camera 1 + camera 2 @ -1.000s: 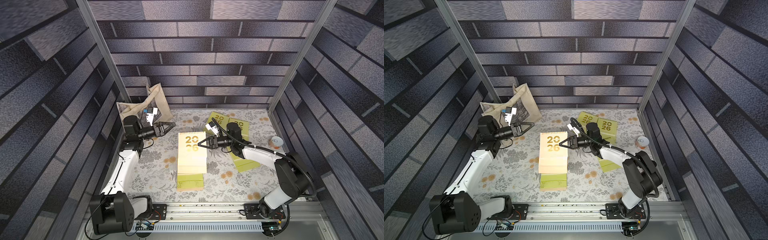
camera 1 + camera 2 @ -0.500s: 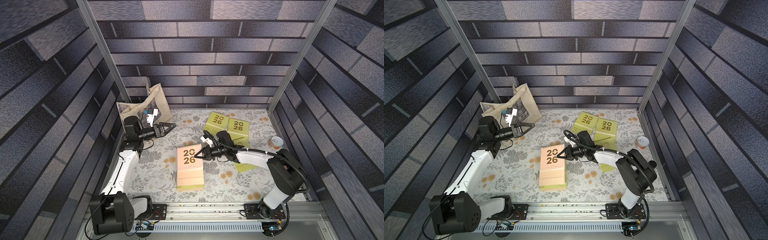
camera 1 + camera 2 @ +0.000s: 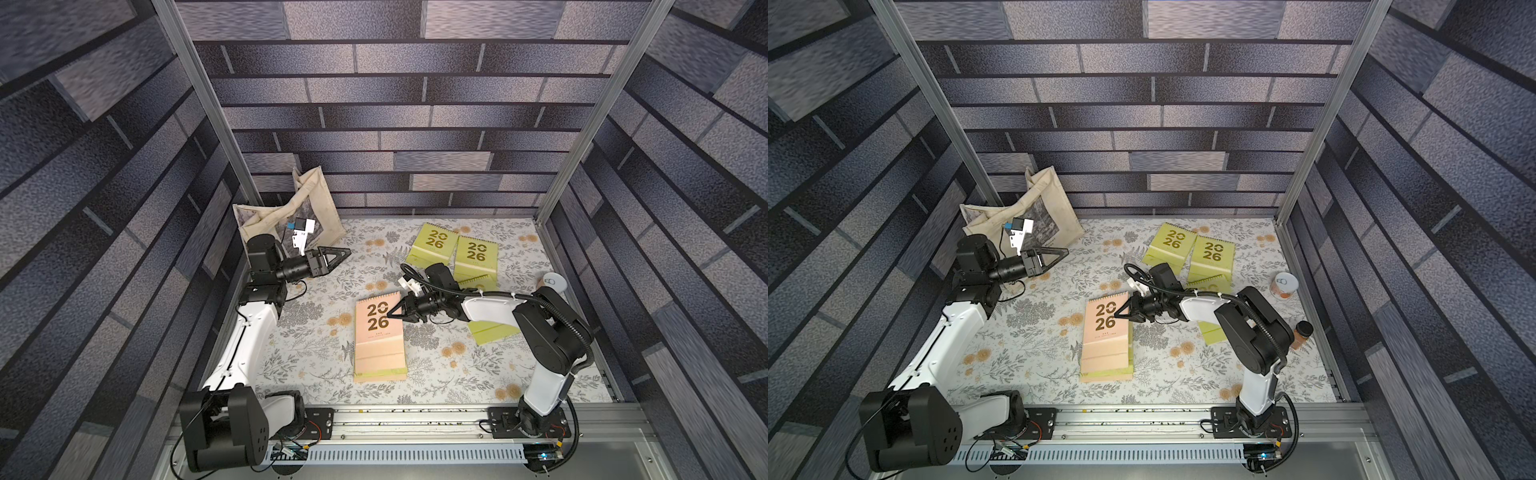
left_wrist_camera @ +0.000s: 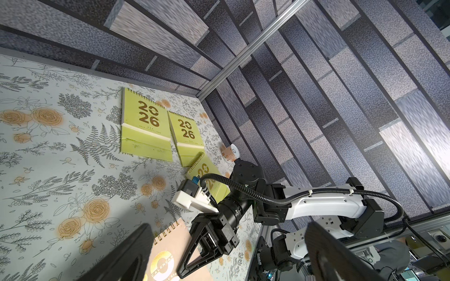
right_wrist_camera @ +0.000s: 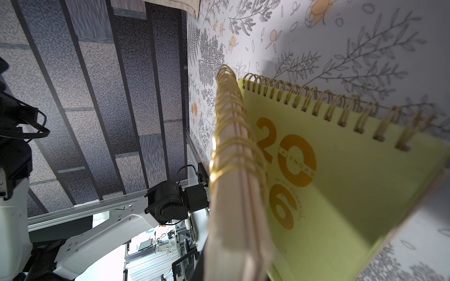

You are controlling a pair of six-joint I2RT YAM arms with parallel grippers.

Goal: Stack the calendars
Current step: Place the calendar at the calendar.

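Observation:
In both top views a peach-pink calendar [image 3: 378, 328] [image 3: 1105, 328] lies over a lime-green calendar [image 3: 380, 374] mid-table. My right gripper [image 3: 390, 318] [image 3: 1116, 316] is shut on the pink one's right edge near the spiral. In the right wrist view the pink calendar [image 5: 233, 194] stands edge-on, tilted up off the green calendar [image 5: 341, 182]. Two more green calendars [image 3: 432, 245] [image 3: 476, 257] lie flat at the back right. A third green calendar [image 3: 492, 332] is partly hidden under the right arm. My left gripper [image 3: 345, 251] hangs open and empty by the bag, its fingers [image 4: 131, 253] wide apart.
A cream tote bag [image 3: 291, 212] leans in the back left corner. A small can [image 3: 1283, 284] and a brown bottle [image 3: 1302, 332] stand along the right wall. The enclosure walls close in on three sides, and a metal rail [image 3: 415, 419] runs along the front.
The right gripper has brought the pink calendar down from high above the table onto the green one and a little nearer the front. The left arm has stayed put, jaws opened fully.

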